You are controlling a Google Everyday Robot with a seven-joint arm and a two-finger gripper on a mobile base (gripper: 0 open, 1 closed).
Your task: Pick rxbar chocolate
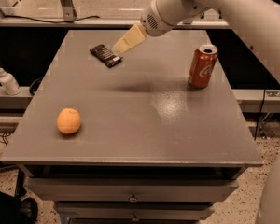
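The rxbar chocolate (106, 55) is a small flat dark bar lying on the grey table (130, 120) at the far left of its back part. My gripper (121, 45) hangs above the table just right of the bar, its pale fingers pointing down-left toward the bar's near end. It holds nothing.
A red soda can (202, 66) stands upright at the right of the table. An orange fruit (68, 121) lies at the front left. A white pump bottle (7, 80) stands on a ledge left of the table. My white arm (233, 13) reaches in from the upper right.
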